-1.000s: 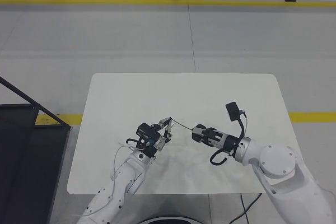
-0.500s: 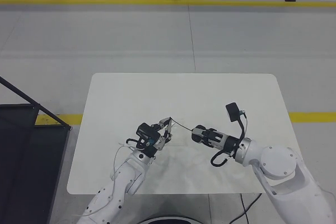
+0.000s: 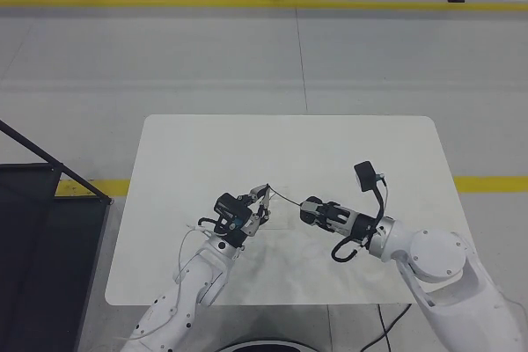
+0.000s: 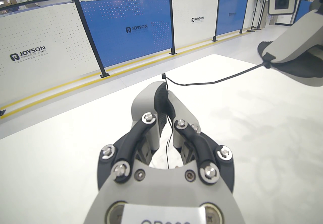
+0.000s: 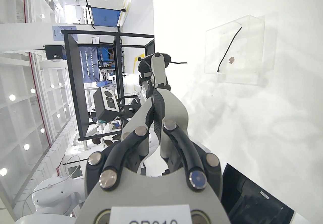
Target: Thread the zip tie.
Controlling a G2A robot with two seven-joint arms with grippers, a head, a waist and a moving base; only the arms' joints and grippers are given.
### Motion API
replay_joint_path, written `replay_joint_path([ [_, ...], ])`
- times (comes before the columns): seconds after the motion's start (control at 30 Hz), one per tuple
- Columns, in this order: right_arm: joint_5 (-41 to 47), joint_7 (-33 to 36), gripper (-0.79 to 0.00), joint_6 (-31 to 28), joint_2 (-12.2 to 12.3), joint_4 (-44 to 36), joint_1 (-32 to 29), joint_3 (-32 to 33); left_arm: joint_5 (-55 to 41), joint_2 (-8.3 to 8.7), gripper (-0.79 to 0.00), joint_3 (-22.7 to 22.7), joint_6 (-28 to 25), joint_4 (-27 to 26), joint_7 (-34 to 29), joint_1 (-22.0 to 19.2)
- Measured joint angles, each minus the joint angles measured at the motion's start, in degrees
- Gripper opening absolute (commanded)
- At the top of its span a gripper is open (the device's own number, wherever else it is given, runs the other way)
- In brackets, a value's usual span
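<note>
Hanging over table [image 3: 202, 150] middle, far from edges, zip tie [image 3: 284, 195] clamped by left end effector [image 3: 264, 190], right end effector [image 3: 304, 208].

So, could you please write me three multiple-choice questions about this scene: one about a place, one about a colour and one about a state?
1. Where is the zip tie that the two claws hold?
A. flat on the table
B. in the air between the claws
C. on the floor

2. What colour is the spare tie inside the clear box?
A. black
B. red
C. yellow

3. In what state is the left claw?
A. wide open
B. shut on the zip tie
C. shut on nothing

Answers:
1 B: the tie runs from the left claw to the right claw, above the table.
2 A: it is a dark black strip against the pale box.
3 B: its pads press together, with the tie's head just beyond them.
</note>
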Motion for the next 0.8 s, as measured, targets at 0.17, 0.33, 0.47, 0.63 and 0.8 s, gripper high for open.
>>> replay_joint_path([
  [0.17,0.9,0.2,-0.785,-0.7,-0.1,0.2,-0.2,0.4,0.0,0.0,-0.785,0.0,0.0,0.0,0.0,0.0],
  [0.33,2.0,-0.1,-0.785,-1.8,-0.2,0.3,-0.5,0.6,0.0,0.0,-0.785,0.0,0.0,0.0,0.0,0.0],
  [0.47,2.7,-0.5,-0.785,-2.5,-0.3,0.4,-0.7,0.8,0.0,0.0,-0.785,0.0,0.0,0.0,0.0,0.0],
  [0.63,4.4,-0.8,-0.785,-3.8,-0.4,0.6,-1.1,1.2,0.0,0.0,-0.785,0.0,0.0,0.0,0.0,0.0],
  [0.8,5.9,-0.3,-0.785,-5.3,-0.5,0.9,-1.3,1.5,0.0,0.0,-0.785,0.0,0.0,0.0,0.0,0.0],
])
